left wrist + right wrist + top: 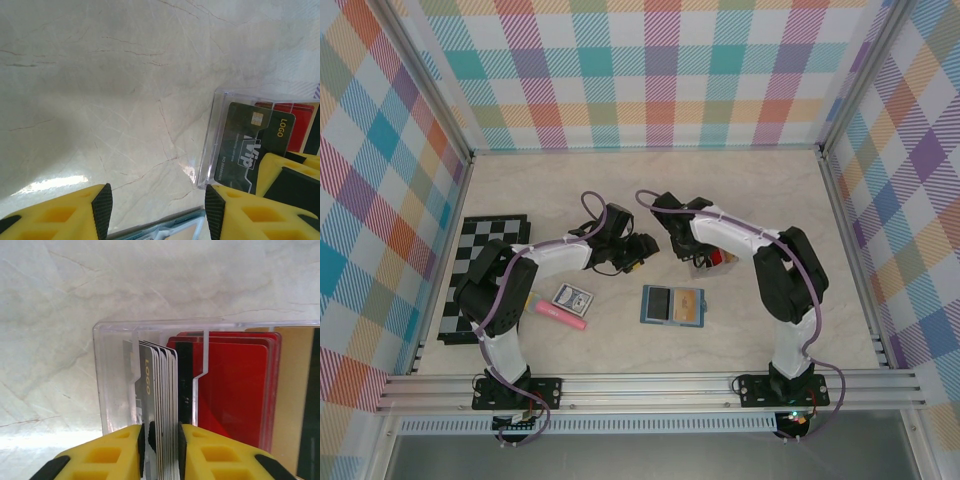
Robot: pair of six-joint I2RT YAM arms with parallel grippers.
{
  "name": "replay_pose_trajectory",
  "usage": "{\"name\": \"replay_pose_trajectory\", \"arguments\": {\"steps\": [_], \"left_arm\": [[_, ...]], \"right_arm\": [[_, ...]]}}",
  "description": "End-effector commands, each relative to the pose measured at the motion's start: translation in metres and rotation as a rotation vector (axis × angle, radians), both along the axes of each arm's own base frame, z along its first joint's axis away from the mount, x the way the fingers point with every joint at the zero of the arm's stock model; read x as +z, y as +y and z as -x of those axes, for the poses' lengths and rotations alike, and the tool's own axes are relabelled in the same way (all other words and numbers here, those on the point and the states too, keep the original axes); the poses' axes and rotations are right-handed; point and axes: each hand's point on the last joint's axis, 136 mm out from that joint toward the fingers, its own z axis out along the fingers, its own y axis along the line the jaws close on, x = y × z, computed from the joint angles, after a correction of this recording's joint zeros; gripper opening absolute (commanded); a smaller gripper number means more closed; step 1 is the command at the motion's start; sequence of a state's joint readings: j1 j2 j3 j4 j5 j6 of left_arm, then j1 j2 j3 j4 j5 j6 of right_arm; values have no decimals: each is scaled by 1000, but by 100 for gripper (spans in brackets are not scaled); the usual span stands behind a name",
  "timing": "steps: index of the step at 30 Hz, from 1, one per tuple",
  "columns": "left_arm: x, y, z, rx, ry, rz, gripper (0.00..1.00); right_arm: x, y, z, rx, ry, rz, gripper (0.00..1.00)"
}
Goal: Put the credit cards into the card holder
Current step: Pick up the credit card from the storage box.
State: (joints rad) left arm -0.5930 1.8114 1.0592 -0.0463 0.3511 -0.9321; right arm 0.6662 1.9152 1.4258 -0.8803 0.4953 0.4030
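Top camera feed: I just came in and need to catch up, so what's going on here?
The right gripper is pinched on a bunch of credit cards standing on edge in a clear plastic box, with red cards standing beside them. The left gripper hangs open close by the box, holding nothing. The card holder lies open on the table on the arms' side of the box, so these cards have not gone in yet.

Clear glossy plastic tray [112, 390] w/ smooth plastic credit cards [160, 390]; tabletop [100, 100] marble-look, smooth, semi-gloss.
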Motion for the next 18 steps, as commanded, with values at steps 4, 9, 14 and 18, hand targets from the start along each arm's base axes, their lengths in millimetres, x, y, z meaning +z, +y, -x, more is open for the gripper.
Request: {"name": "replay_pose_trajectory", "arguments": {"steps": [4, 9, 14, 18], "left_arm": [[6, 0, -5, 8, 2, 17, 54], [5, -1, -4, 7, 7, 15, 54], [5, -1, -4, 5, 10, 11, 54], [5, -2, -4, 3, 12, 13, 54]], "right_arm": [[-5, 16, 8, -17, 79, -201, 30], [-6, 23, 8, -24, 112, -299, 33], [2, 26, 7, -40, 114, -375, 35], [13, 28, 7, -43, 106, -430, 36]]}}
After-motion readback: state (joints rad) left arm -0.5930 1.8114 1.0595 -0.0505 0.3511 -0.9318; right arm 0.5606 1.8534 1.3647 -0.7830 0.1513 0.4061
